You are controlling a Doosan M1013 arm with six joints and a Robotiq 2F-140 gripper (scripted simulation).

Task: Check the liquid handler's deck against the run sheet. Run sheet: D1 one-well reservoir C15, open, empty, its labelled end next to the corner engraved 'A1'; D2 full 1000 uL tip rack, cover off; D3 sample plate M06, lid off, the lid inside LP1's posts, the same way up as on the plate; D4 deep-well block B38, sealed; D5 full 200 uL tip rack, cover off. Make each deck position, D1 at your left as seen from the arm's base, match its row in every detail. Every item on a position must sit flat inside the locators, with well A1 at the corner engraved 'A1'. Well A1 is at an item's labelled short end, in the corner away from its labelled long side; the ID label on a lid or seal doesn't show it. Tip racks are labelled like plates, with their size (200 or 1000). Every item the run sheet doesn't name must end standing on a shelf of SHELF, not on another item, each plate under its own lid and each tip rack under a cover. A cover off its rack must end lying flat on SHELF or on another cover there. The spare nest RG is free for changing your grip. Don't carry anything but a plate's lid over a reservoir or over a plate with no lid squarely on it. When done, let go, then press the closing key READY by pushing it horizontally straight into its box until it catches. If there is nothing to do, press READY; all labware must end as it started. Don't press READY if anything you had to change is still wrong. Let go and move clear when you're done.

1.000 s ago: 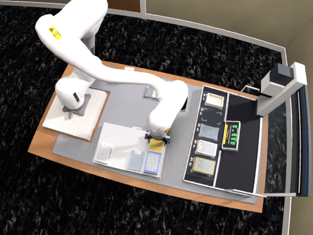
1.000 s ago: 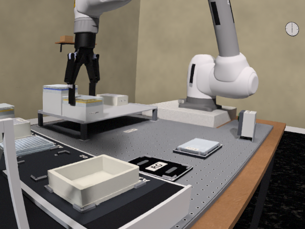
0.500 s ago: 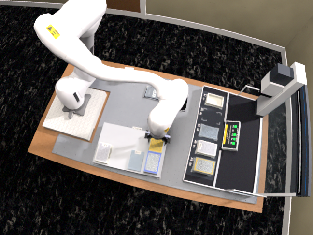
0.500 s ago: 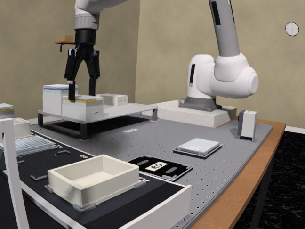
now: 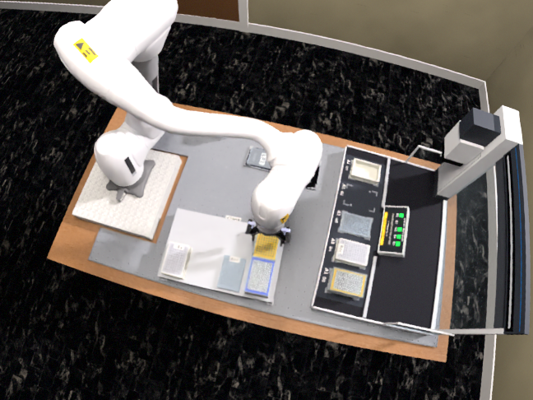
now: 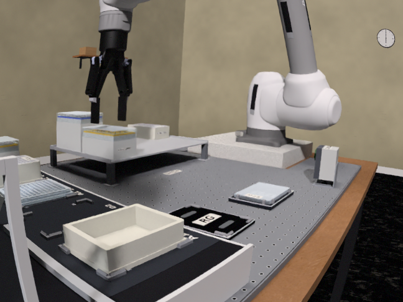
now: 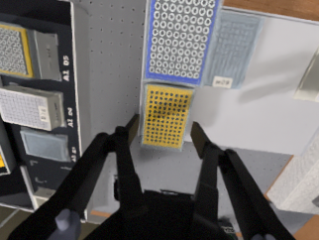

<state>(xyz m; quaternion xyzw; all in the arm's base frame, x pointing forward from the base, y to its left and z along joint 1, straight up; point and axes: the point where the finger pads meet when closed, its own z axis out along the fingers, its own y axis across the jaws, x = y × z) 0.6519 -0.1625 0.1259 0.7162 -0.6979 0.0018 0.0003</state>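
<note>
My gripper (image 5: 267, 232) is open and hangs just above a yellow-topped tip rack (image 5: 264, 246) on the raised shelf; its fingers straddle the rack's near end in the wrist view (image 7: 165, 134) without touching it (image 6: 107, 114). The yellow rack (image 7: 165, 115) shows dark holes. A blue-topped tip rack (image 7: 180, 40) stands right behind it. On the deck, the reservoir (image 5: 364, 170) sits open in D1, D2 (image 5: 360, 197) is bare, a plate (image 5: 355, 224) lies in D3, a white block (image 5: 353, 252) in D4, and a yellow-framed rack (image 5: 347, 281) in D5.
A flat grey sample plate and a white plate (image 5: 175, 258) also lie on the shelf. A lid (image 6: 262, 193) rests in the LP1 posts, beside the black RG nest (image 6: 212, 222). A small white box (image 6: 327, 164) stands near the table edge. A panel with green lights (image 5: 393, 230) sits behind the deck.
</note>
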